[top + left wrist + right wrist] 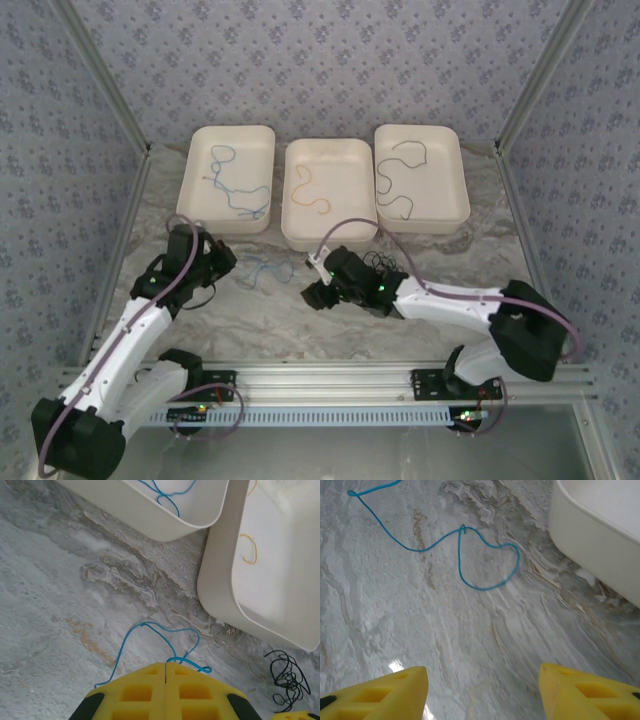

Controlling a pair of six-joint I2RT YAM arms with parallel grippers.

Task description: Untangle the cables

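The table point(300, 320) has a grey marble-patterned top with tan veins, and it shines a little under the right arm; walls point(320, 60) papered in a small blue-grey flower print close it in on three sides, with bare metal posts point(100, 70) at the corners and a metal rail point(330, 380) along the near edge where the arms are bolted

Three white trays stand in a row at the far side, just beside one another; the left tray point(232, 131) holds a blue cable point(235, 185), the middle tray point(325, 145) a yellow-tan cable point(305, 195), the right tray point(415, 130) a black cable point(400, 190)

On the bare table, near the front of the left and middle trays, a loose blue cable point(462, 545) lies in open curves with one loop crossing itself; a black tangle point(287, 677) sits on the surface in front of the middle tray, close to the right arm

The left gripper point(165, 666) is well above the table with its yellow fingers pressed together, no gap between them; the end of the loose blue cable touches their tips, and I cannot tell whether it is nipped there or merely lying against them; the right gripper point(483, 672) hangs over bare marble with its fingers well apart and nothing between them, the loose blue cable ahead of it and apart from it
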